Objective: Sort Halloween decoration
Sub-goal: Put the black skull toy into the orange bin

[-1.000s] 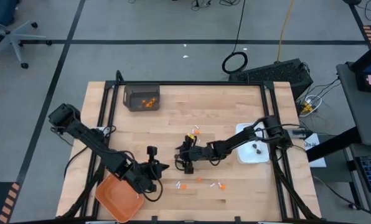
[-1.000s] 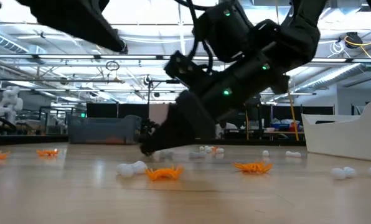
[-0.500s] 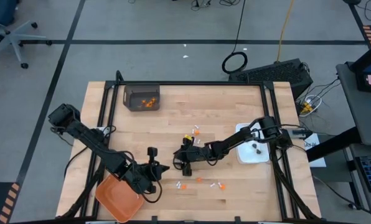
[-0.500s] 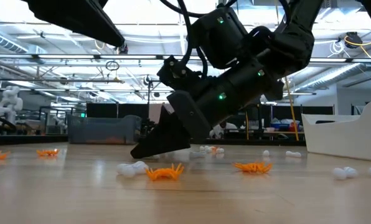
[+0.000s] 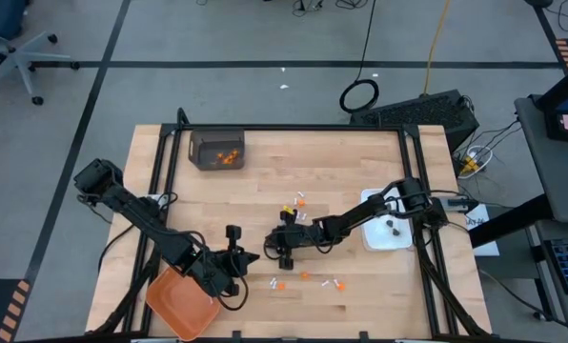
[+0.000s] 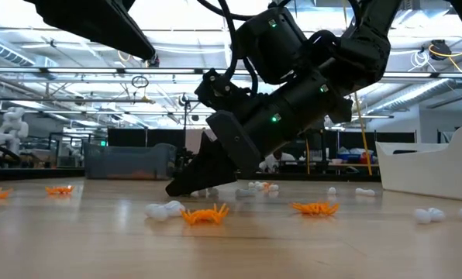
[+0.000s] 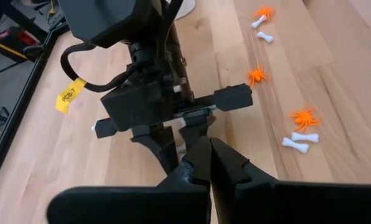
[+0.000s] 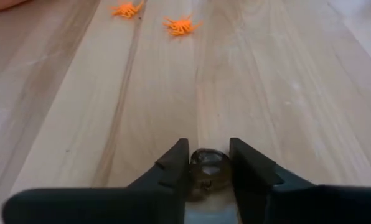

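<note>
Tiny Halloween pieces lie scattered on the wooden table [image 5: 351, 171]: orange bits [image 6: 205, 215], white sticks [image 6: 164, 209] and one dark brown bit [image 8: 207, 167]. My right gripper [image 8: 208, 144] sits at the table's middle [image 5: 282, 252], fingertips down at the wood, shut on that dark bit. My left gripper [image 7: 205, 148] is shut and empty. It hangs above the table just left of the right gripper [image 5: 248, 257], beside the orange tray [image 5: 181, 303]. My right gripper pinches the dark brown bit [image 8: 207, 163] between its two fingers, one on each side. The fingers slant down from the table's right side. The bit sits low between them, at the table's surface.
A dark bin [image 5: 217, 150] with orange bits stands at the far left. A white dish [image 5: 389, 238] with a few dark bits stands at the right edge. More orange bits [image 5: 305, 275] and white sticks [image 5: 337, 284] lie on the near side of the right gripper.
My right gripper has tipped and sunk slightly, bringing its fingertips to the table, and its fingers have drawn together around the dark brown bit.
</note>
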`<state>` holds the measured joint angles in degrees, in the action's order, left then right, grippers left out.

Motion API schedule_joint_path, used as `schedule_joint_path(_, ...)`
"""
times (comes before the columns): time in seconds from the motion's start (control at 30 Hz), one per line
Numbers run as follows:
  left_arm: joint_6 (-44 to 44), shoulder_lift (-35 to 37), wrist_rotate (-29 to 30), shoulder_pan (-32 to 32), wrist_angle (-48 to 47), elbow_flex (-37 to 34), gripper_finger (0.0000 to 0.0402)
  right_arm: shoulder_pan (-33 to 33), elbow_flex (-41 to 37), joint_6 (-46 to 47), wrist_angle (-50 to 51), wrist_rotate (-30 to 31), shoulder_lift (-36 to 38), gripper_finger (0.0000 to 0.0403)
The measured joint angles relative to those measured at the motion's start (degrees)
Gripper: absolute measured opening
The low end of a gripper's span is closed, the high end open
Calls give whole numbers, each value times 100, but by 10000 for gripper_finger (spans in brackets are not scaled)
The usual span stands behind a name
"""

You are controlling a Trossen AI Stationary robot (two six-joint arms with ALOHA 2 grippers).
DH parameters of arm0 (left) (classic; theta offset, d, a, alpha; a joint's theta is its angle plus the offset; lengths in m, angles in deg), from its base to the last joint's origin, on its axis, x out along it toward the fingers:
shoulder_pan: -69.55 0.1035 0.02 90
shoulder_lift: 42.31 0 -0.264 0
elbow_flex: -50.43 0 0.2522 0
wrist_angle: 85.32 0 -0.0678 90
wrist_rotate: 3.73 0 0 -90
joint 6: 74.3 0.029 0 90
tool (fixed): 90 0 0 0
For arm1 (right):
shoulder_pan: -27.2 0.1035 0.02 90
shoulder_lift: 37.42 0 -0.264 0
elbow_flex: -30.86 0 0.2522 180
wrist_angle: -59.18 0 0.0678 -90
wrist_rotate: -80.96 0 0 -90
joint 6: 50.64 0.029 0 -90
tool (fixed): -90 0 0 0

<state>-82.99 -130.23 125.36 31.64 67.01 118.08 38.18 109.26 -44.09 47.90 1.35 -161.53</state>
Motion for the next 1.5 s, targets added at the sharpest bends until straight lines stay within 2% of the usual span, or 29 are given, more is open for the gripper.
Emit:
schedule_joint_path(0.17,-2,0,-2,0,0,0,0,0,-4,-62,-34,-2,-1,61)
schedule_joint_path(0.77,-21,-2,-4,0,0,0,0,13,-15,-142,-89,-17,66,70)
schedule_joint_path(1.5,-154,-4,-7,0,-47,4,0,291,-28,-562,1184,-22,1217,72)
